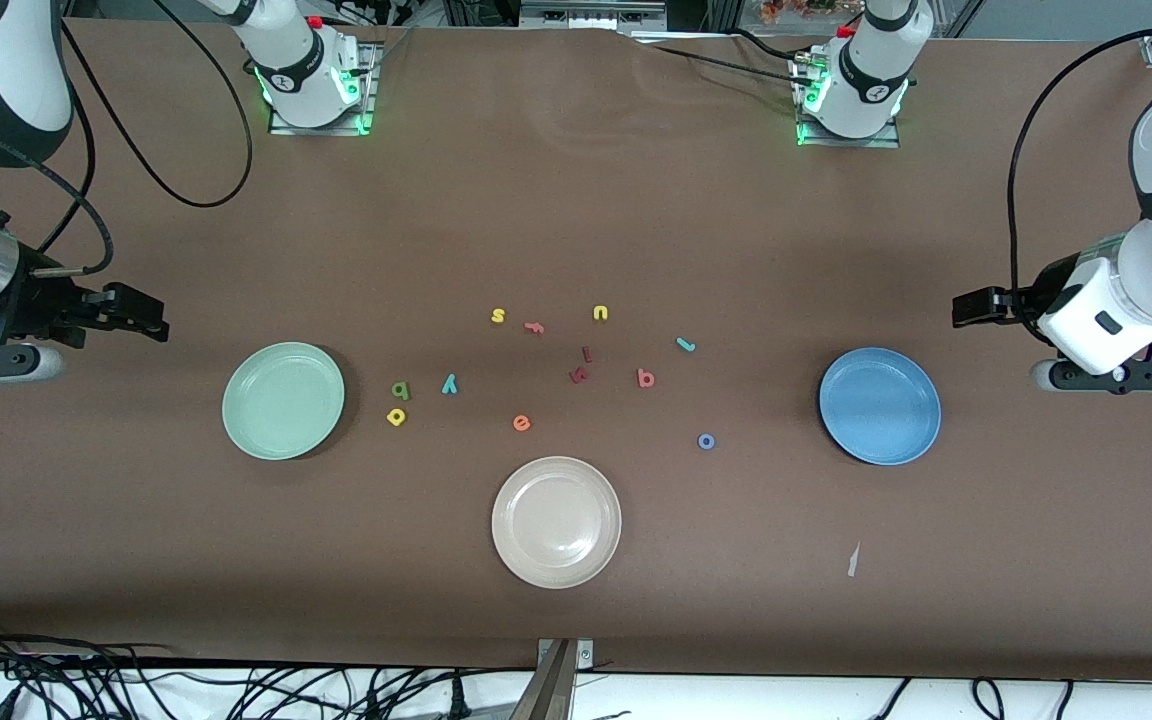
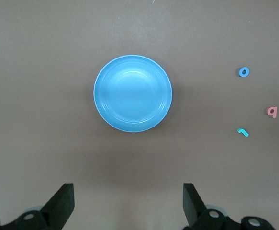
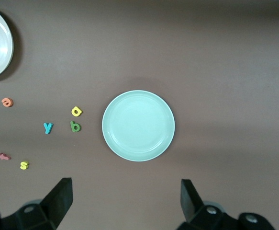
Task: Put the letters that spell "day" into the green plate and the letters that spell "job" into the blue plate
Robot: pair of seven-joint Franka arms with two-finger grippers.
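The green plate point(image 1: 283, 400) point(image 3: 138, 125) lies empty toward the right arm's end. Beside it lie a dark green letter point(image 1: 400, 390) point(image 3: 75, 126), a yellow holed letter point(image 1: 396, 417) point(image 3: 76, 111) and a teal "y" point(image 1: 449, 383) point(image 3: 48, 127). The blue plate point(image 1: 879, 405) point(image 2: 132, 93) lies empty toward the left arm's end. Near it are a teal hook point(image 1: 685, 344) point(image 2: 243, 132), a salmon letter point(image 1: 645, 378) point(image 2: 272, 112) and a blue "o" point(image 1: 706, 441) point(image 2: 244, 72). My right gripper point(image 1: 151, 320) point(image 3: 126, 187) and left gripper point(image 1: 966, 305) point(image 2: 128, 191) hover open and empty over bare table at their ends.
A beige plate point(image 1: 556, 521) sits nearest the front camera, mid-table. Yellow "s" point(image 1: 498, 316), pink "f" point(image 1: 534, 326), yellow "u" point(image 1: 600, 313), two dark red letters point(image 1: 579, 375) and an orange "a" point(image 1: 522, 423) lie between the plates. A paper scrap point(image 1: 852, 560) lies near the front edge.
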